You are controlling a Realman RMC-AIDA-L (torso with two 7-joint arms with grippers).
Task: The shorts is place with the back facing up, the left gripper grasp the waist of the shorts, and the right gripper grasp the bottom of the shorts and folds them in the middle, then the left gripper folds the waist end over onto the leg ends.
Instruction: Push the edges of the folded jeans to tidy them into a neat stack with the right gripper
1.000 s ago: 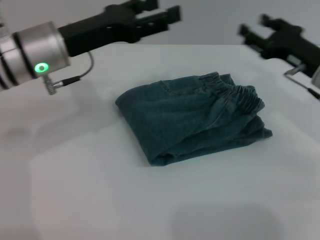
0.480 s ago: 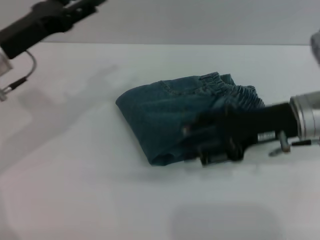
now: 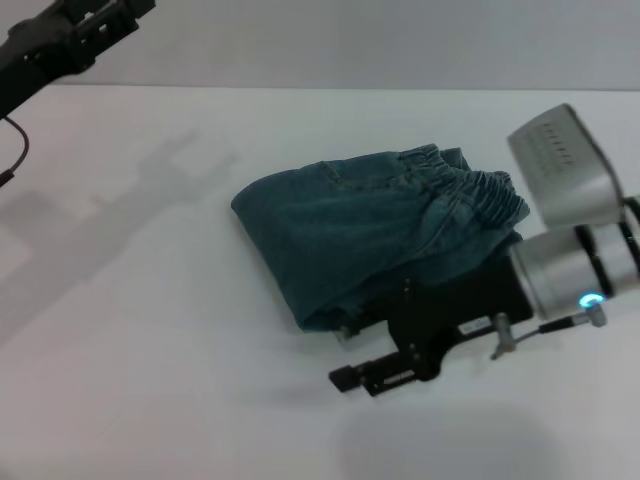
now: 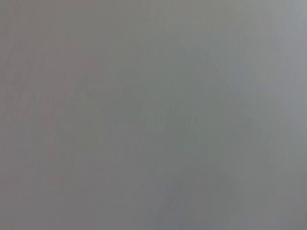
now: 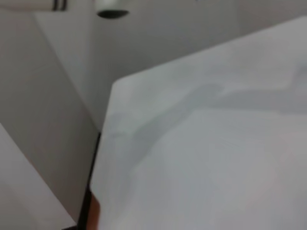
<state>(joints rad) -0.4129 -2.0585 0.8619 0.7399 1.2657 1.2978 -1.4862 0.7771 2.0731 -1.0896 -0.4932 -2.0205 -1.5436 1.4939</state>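
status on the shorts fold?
Left gripper raised far left, off cloth. Right gripper low at near edge of shorts. Shorts folded, waist on top.

The folded faded-blue denim shorts [image 3: 375, 235] carry a darker crinkled elastic waist [image 3: 480, 190]. The plain white flat table [image 3: 150, 380] bears grey shadows. Both the left gripper [image 3: 95, 20] and the right gripper [image 3: 385, 355] are black.

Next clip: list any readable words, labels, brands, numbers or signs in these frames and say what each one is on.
None: no view shows readable text.
The shorts: folded denim on the table, no label or print showing.
The right gripper, by the shorts' near edge: no marking; only a blue light on that arm.
The left gripper, raised at far left: no marking.
Left wrist view: blank grey.
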